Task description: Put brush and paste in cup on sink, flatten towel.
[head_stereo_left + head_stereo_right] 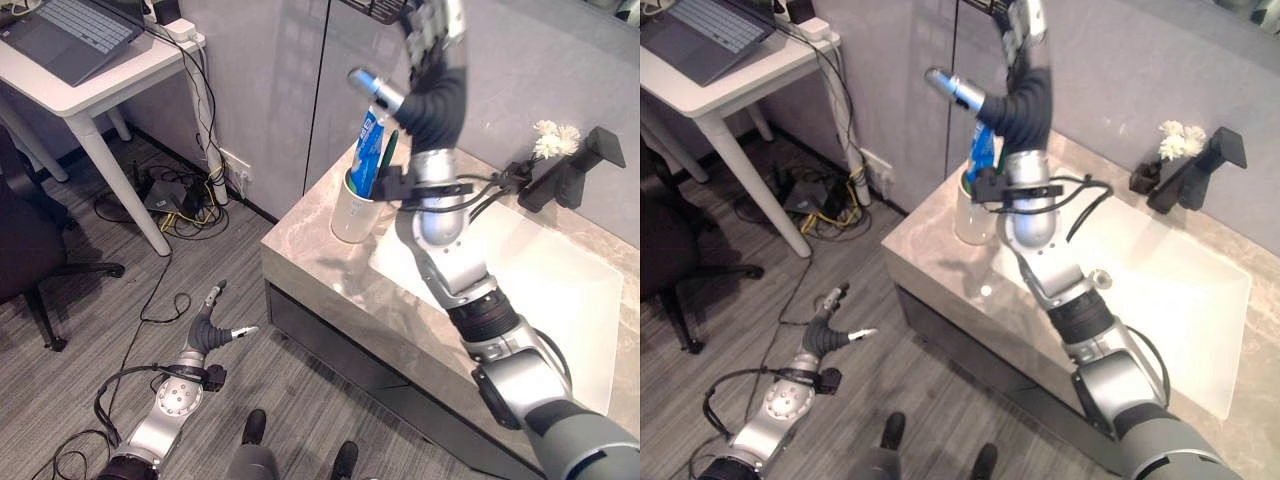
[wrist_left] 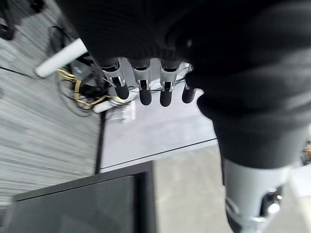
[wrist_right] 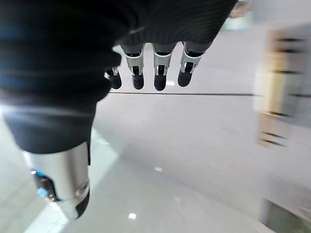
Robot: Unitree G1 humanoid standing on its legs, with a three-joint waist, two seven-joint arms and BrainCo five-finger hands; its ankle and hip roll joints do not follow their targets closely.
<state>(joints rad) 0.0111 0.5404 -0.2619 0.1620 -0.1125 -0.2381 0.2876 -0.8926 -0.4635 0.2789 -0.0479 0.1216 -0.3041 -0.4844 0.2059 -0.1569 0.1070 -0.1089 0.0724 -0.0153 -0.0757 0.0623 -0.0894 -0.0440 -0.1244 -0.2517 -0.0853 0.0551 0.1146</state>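
A white cup (image 1: pixel 352 210) stands on the stone counter's left corner, beside the sink (image 1: pixel 560 300). A blue toothpaste tube (image 1: pixel 369 150) and a green brush (image 1: pixel 388 148) stand upright in it. My right hand (image 1: pixel 436 32) is raised high above the cup, close to the grey wall. Its fingers (image 3: pixel 160 73) are straight and hold nothing, and its thumb (image 1: pixel 376 90) sticks out to the left. My left hand (image 1: pixel 206 326) hangs low over the floor in front of the counter, with fingers (image 2: pixel 142 90) spread and nothing in it.
A black faucet (image 1: pixel 572 172) and white flowers (image 1: pixel 555 139) stand at the back of the sink. A white desk (image 1: pixel 95 85) with a laptop (image 1: pixel 75 35) stands at the far left, a dark chair (image 1: pixel 25 240) beside it. Cables and a power strip (image 1: pixel 170 200) lie on the floor.
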